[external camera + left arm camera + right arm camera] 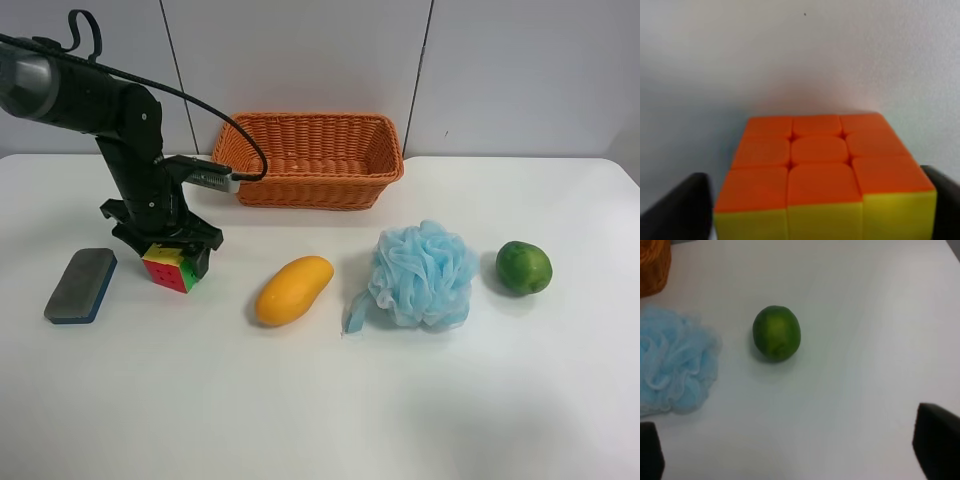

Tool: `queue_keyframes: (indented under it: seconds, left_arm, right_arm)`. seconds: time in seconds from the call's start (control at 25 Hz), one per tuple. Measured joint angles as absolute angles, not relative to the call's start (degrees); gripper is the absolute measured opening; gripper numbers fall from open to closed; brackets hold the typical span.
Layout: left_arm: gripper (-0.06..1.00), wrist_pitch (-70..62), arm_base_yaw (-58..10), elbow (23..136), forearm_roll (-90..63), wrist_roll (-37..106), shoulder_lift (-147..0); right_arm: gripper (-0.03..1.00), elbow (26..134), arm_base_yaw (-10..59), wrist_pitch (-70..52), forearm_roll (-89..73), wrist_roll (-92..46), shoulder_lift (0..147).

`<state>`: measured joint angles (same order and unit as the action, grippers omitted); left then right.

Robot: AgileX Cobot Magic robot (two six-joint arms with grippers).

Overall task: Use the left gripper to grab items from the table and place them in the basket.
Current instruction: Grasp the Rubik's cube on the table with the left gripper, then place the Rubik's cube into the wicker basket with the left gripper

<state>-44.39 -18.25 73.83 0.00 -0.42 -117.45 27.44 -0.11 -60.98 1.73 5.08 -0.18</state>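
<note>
This looks like a robotics lab or test room rather than a home. A black robot arm (135,150) reaches down over a bare white table (320,400), and the wall (300,60) behind is plain pale panels with dark seams. Unrelated things lie spaced apart in a row: an eraser (80,285), a cube (168,268), a mango (292,290), a pouf (422,275) and a green fruit (524,267). A basket (312,160) sits behind them near the wall.

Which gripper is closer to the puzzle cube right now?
Left. The left gripper straddles the puzzle cube; the right gripper hangs by the green fruit, well away from the cube.
</note>
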Motion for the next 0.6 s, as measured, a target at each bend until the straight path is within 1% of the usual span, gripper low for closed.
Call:
queue_keyframes:
  seconds: [0.04, 0.08, 0.4, 0.6]
  left_arm:
    - [0.58, -44.39, -18.25, 73.83, 0.00, -0.42, -117.45]
    - [0.56, -44.39, -18.25, 73.83, 0.00, -0.42, -117.45]
    - [0.56, -44.66, -18.25, 73.83, 0.00, -0.42, -117.45]
    - [0.56, -47.44, -18.25, 73.83, 0.00, -0.42, -115.09]
  right_arm:
    - [0.99, 27.44, -0.11, -60.98, 1.73, 5.08, -0.18]
    - [0.99, 27.44, -0.11, -60.98, 1.73, 5.08, -0.18]
    - [0.99, 27.44, -0.11, -60.98, 1.73, 5.08, -0.18]
    - [0.99, 27.44, -0.11, -60.98, 1.73, 5.08, -0.18]
